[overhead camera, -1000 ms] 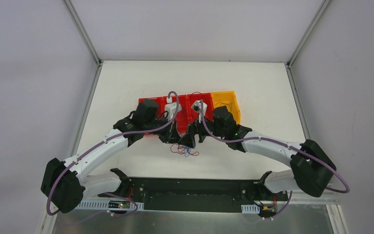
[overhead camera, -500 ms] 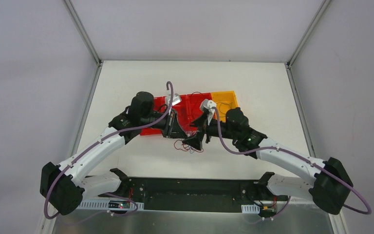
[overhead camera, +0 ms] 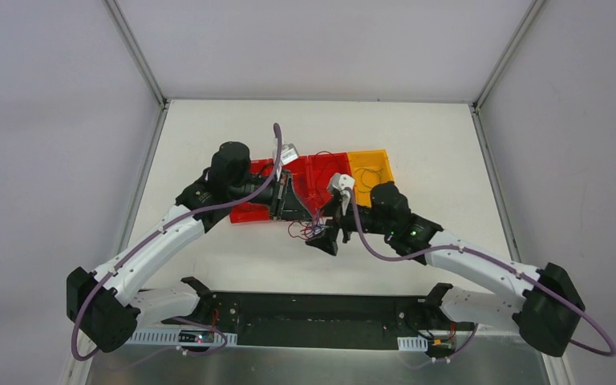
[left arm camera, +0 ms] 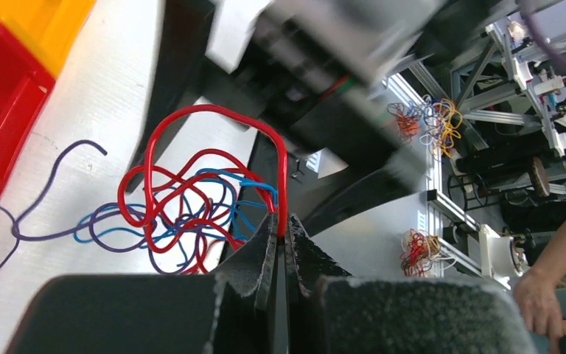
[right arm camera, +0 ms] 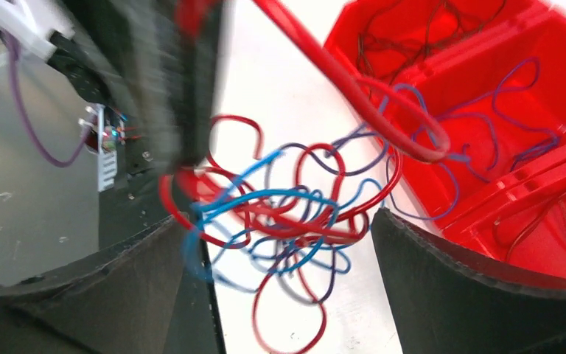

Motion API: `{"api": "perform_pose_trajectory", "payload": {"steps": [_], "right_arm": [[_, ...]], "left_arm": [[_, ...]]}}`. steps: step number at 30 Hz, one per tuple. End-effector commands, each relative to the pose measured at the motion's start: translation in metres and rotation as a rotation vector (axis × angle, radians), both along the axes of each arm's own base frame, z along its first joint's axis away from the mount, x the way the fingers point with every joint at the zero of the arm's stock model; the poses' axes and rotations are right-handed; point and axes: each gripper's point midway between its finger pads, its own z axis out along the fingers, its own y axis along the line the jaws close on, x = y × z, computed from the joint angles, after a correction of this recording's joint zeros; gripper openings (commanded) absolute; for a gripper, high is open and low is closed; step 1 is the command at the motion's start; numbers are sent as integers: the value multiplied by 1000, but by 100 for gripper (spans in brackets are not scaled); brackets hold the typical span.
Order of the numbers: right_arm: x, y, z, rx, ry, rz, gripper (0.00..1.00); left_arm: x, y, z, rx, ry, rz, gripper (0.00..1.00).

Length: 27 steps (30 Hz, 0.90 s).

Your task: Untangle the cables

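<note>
The cables (overhead camera: 309,230) are a small tangle of thin red, blue and purple wires, lifted just off the table in front of the red bins. My left gripper (left arm camera: 284,230) is shut on a red wire (left arm camera: 283,177) that loops up out of the tangle (left arm camera: 184,214). In the top view the left gripper (overhead camera: 298,211) is just above the tangle. My right gripper (right arm camera: 280,243) is open, its jaws wide apart on either side of the tangle (right arm camera: 287,221). In the top view it (overhead camera: 326,238) is right beside the clump.
A row of bins stands behind the tangle: red bins (overhead camera: 321,172) and a yellow bin (overhead camera: 371,169). The red bin (right arm camera: 501,125) holds loose dark and purple wires. The black base rail (overhead camera: 313,313) runs along the near edge.
Both grippers have moved up with the tangle, which has lifted off the table. The right arm has swung further right and stretched out.
</note>
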Motion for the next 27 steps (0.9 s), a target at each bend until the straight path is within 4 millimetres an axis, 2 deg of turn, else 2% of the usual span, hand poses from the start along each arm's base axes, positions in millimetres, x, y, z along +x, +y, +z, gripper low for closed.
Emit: {"api": "perform_pose_trajectory", "payload": {"steps": [1, 4, 8, 9, 11, 15, 23, 27], "right_arm": [[18, 24, -4, 17, -38, 2, 91], [29, 25, -26, -25, -45, -38, 59], [25, 14, -47, -78, -32, -37, 19], [23, 9, -52, -95, -31, -36, 11], [17, -2, -63, -141, -23, -34, 1], [5, -30, -92, -262, -18, -30, 0], [-12, -89, -143, -534, -49, 19, 0], [-16, -108, -151, -637, -54, 42, 0]], "left_arm": [[-3, -8, 43, -96, -52, -66, 0], [-5, -7, 58, -118, -65, -75, 0], [-1, 4, 83, -138, -103, -80, 0], [3, 8, 93, -146, -125, -68, 0], [16, 16, 115, -166, -171, -24, 0], [36, 35, 162, -211, -262, 62, 0], [59, 71, 263, -334, -473, 215, 0], [64, 80, 289, -358, -545, 262, 0]]}}
